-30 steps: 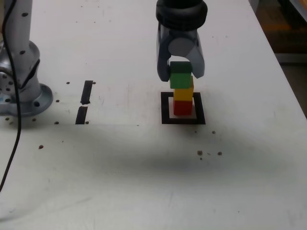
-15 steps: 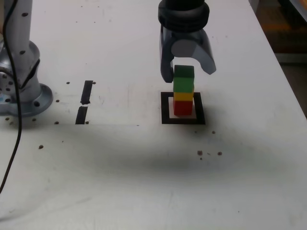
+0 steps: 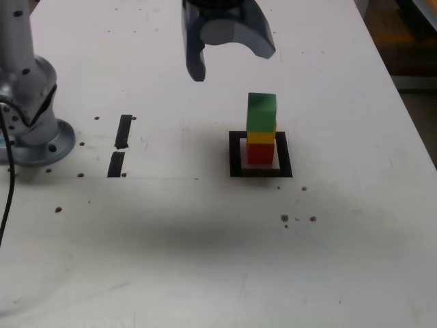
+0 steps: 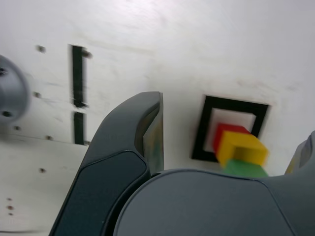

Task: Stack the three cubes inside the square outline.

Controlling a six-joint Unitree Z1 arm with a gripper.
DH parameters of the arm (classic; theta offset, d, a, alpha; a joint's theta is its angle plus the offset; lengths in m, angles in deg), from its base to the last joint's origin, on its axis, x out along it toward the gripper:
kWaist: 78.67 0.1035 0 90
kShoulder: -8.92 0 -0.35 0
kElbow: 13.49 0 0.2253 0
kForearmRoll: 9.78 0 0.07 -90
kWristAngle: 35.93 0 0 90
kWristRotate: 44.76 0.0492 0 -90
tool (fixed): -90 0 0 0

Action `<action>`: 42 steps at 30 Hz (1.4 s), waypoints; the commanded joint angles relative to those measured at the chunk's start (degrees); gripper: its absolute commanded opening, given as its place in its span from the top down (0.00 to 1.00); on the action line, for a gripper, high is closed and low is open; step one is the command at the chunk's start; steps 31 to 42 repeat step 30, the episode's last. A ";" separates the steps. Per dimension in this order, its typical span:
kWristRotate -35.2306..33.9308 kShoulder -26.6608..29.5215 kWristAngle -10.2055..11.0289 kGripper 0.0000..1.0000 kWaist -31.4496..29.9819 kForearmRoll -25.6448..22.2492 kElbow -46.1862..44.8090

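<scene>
A tower of three cubes stands inside the square outline (image 3: 260, 155): the red cube (image 3: 259, 153) at the bottom, the yellow cube (image 3: 261, 136) on it, the green cube (image 3: 261, 112) on top. My gripper (image 3: 232, 60) hangs open and empty above the table, up and toward the exterior view's left of the tower, apart from it. In the wrist view the square outline (image 4: 205, 129) frames the red cube (image 4: 224, 133), the yellow cube (image 4: 241, 147) and the green cube (image 4: 247, 168), seen between my fingers (image 4: 138, 147).
Two short black tape strips (image 3: 120, 143) lie on the white table at the exterior view's left. The arm's metal base (image 3: 31, 116) stands at the far left with a black cable. The table's edge (image 3: 403, 102) runs along the right. Small dark specks dot the surface.
My gripper opened and let go of the green cube, which now rests on the yellow one. The gripper then rose and moved toward the exterior view's left.
</scene>
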 commanded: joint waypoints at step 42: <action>0.86 9.50 -10.43 0.01 1.13 22.99 -33.62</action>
